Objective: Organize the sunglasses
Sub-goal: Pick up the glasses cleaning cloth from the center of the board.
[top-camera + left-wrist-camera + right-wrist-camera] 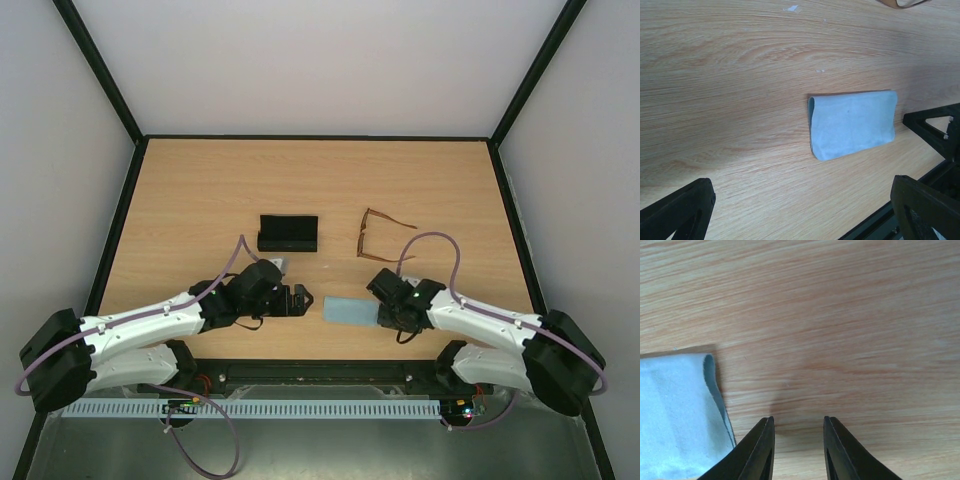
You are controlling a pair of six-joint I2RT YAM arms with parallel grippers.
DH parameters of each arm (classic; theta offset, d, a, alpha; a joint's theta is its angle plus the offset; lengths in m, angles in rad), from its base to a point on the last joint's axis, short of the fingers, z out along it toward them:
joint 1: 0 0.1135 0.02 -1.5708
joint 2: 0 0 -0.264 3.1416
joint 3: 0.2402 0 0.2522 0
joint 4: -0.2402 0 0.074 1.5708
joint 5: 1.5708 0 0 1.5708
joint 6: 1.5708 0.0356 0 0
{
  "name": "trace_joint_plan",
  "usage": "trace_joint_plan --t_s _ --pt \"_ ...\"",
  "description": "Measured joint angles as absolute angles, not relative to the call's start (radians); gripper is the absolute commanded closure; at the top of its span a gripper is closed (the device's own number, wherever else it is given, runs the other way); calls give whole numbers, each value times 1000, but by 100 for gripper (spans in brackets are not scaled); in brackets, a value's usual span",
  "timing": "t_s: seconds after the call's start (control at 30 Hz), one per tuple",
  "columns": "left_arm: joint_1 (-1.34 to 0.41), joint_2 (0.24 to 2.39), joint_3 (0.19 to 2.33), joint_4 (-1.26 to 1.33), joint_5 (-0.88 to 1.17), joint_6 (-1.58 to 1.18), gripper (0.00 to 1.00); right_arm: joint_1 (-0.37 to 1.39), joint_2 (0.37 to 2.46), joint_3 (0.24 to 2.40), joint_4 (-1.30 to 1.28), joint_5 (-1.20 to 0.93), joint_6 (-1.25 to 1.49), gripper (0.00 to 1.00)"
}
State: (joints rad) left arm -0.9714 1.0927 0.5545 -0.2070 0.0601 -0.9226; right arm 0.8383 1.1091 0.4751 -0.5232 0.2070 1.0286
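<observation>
The sunglasses (381, 232), thin brown frames with the temple arms unfolded, lie on the wooden table right of centre; a sliver of them shows at the top edge of the left wrist view (900, 3). My left gripper (301, 300) is wide open and empty (805, 210), low over the table just left of the light blue cloth (350, 311). My right gripper (381, 292) is open and empty (799, 422) over bare wood at the cloth's right end (675, 410). The sunglasses lie beyond the right gripper, apart from it.
A black oblong case (288, 233) stands left of the sunglasses at mid table. The folded cloth (852, 123) lies flat between the two grippers. A black finger of the right gripper (931, 131) shows past the cloth. A black frame rail (320, 371) runs along the near edge.
</observation>
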Motion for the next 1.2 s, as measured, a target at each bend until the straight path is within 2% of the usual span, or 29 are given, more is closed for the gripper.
trace_joint_plan --t_s 0.63,1.2 --pt "-971 1092 554 -191 75 -909 1 902 1299 611 -531 250 1010 74" --pt "-971 1090 554 -192 75 -909 1 916 1330 629 -518 252 1005 74"
